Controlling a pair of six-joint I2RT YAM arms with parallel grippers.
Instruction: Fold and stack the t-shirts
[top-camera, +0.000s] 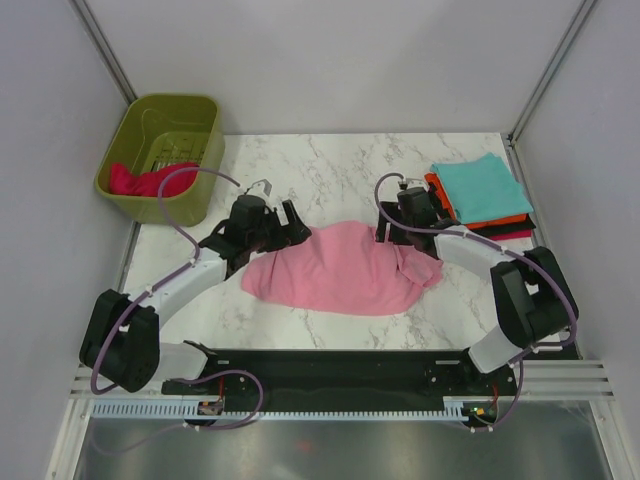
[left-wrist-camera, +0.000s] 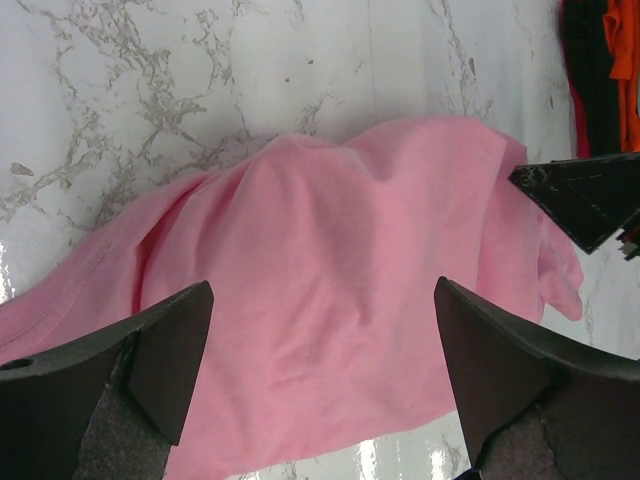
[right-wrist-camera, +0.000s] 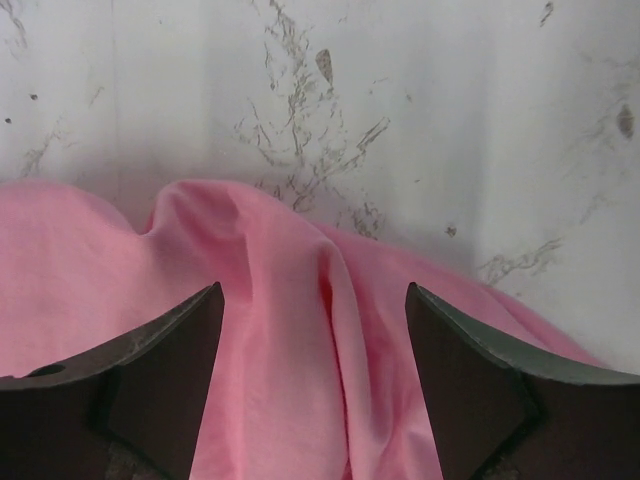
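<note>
A light pink t-shirt lies rumpled in the middle of the marble table; it also shows in the left wrist view and the right wrist view. My left gripper is open at its upper left edge, just above the cloth. My right gripper is open over its upper right edge, holding nothing. A stack of folded shirts stands at the far right, teal on top, then orange, black and magenta below. A crimson red shirt lies in the basket.
The olive-green plastic basket stands at the far left corner, on the table's marble top. Grey walls enclose the back and sides. The arm bases sit at the near edge.
</note>
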